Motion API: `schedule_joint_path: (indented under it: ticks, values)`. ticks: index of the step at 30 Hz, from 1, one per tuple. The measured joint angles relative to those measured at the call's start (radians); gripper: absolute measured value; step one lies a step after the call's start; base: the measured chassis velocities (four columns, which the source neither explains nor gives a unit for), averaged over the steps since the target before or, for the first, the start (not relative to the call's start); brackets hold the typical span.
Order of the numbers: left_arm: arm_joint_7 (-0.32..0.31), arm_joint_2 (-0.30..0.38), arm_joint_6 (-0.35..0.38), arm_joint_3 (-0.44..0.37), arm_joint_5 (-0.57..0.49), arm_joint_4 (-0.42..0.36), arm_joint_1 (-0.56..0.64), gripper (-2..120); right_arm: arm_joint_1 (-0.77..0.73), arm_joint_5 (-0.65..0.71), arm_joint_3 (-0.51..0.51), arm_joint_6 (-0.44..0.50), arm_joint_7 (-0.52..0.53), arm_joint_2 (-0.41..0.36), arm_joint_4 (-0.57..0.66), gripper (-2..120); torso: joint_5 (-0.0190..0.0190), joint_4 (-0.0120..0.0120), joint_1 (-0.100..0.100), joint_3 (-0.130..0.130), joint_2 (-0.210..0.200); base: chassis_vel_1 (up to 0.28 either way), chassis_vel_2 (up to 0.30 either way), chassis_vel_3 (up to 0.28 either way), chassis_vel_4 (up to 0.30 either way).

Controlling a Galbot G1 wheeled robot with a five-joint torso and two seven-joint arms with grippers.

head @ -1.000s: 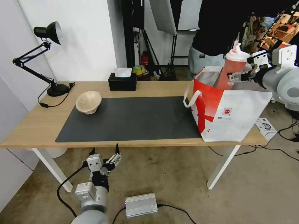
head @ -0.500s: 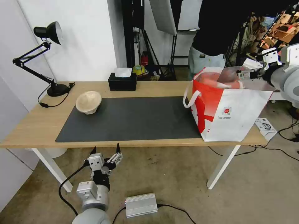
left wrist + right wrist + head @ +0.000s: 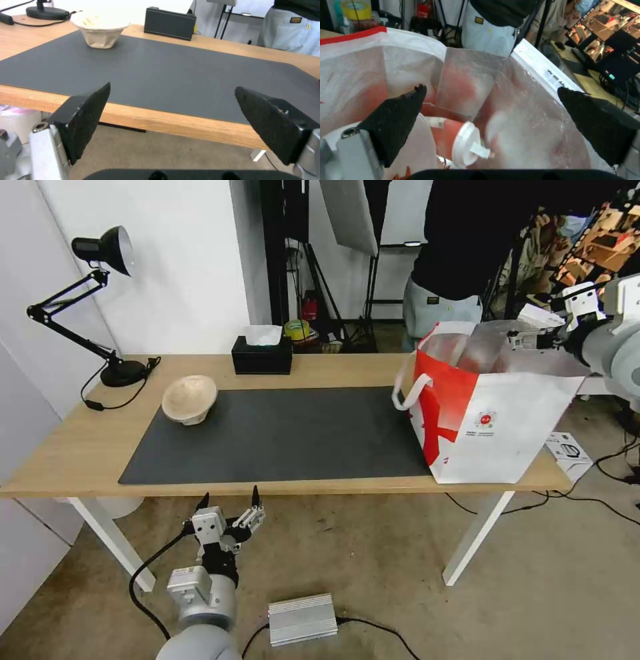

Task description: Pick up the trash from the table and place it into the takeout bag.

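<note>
The right gripper (image 3: pixel 490 97) hangs above the open mouth of the takeout bag (image 3: pixel 513 433), at the far right end of the table (image 3: pixel 87 440). Its two black fingers (image 3: pixel 396 120) are spread wide and hold nothing. Directly below them, inside the silver foil lining, the red drink cup (image 3: pixel 450 132) lies on its side with its white dome lid toward the camera, resting against a white round bowl (image 3: pixel 416 150) at the bottom of the bag. So the step of dropping the cup looks finished, and two of the three trash items are judged to be inside the bag.

The left gripper (image 3: pixel 229 513) waits low, in front of the near edge of the table and just above the level of the tabletop. Its fingers (image 3: pixel 83 117) are also wide apart and empty, and they point across the dark grey mat (image 3: pixel 173 75).

One item is left: the beige pulp-fibre bowl (image 3: pixel 190 399), which stands on the far left corner of the mat, near the base of the black desk lamp (image 3: pixel 120 370) and well apart from the bag. The black tissue box (image 3: pixel 262 355) behind the mat is not trash.

The next move probably asks for the left arm to move over the table edge and reach to this bowl. The bowl seems light and its wall is thin, so a grip on the rim is likely the safest. After that it must be carried the whole length of the table to the bag.
</note>
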Motion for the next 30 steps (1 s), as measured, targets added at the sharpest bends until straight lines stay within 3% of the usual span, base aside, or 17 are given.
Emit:
schedule_joint_path:
  ticks: [10,13,14,18,19,23,27,30]
  values:
    - [0.000,0.004,0.000,-0.010,-0.004,-0.008,0.004,100,-0.037,0.051,0.055,0.043,0.034,0.024,0.064,100,-0.0001,0.0001,0.000,0.000,0.000,0.000,0.000,0.000,0.000]
    - [-0.001,0.000,0.000,-0.013,-0.004,-0.013,0.010,100,-0.086,0.064,0.085,0.215,0.056,0.032,0.129,100,-0.0001,-0.0001,0.000,0.000,0.000,0.000,0.000,0.000,0.000]
    - [-0.001,0.000,0.000,-0.013,-0.004,-0.013,0.010,100,-0.086,0.064,0.085,0.215,0.056,0.032,0.129,100,-0.0001,-0.0001,0.000,0.000,0.000,0.000,0.000,0.000,0.000]
    - [-0.001,-0.005,0.000,-0.026,-0.003,-0.025,0.025,100,-0.203,-0.041,0.134,0.531,0.128,0.081,0.249,100,-0.0003,0.0004,0.000,0.000,0.000,0.000,0.000,0.000,0.000]
    - [-0.001,-0.005,0.000,-0.026,-0.003,-0.025,0.025,100,-0.203,-0.041,0.134,0.531,0.128,0.081,0.249,100,-0.0003,0.0004,0.000,0.000,0.000,0.000,0.000,0.000,0.000]
    - [-0.002,-0.008,-0.001,-0.030,0.000,-0.031,0.034,100,-0.364,-0.165,0.239,0.705,0.112,0.104,0.309,100,-0.0002,-0.0006,0.000,0.000,0.000,0.000,0.000,0.000,0.000]
    - [-0.002,-0.021,-0.004,-0.044,0.009,-0.044,0.055,100,-0.401,-0.216,0.236,0.780,0.110,0.135,0.328,100,-0.0002,-0.0005,0.000,0.000,0.000,0.000,0.000,0.000,0.000]
    - [-0.002,-0.045,-0.009,-0.063,0.022,-0.064,0.087,100,-0.422,-0.269,0.204,0.835,0.095,0.188,0.348,100,0.0001,0.0008,0.000,0.000,0.000,0.000,0.000,0.000,0.000]
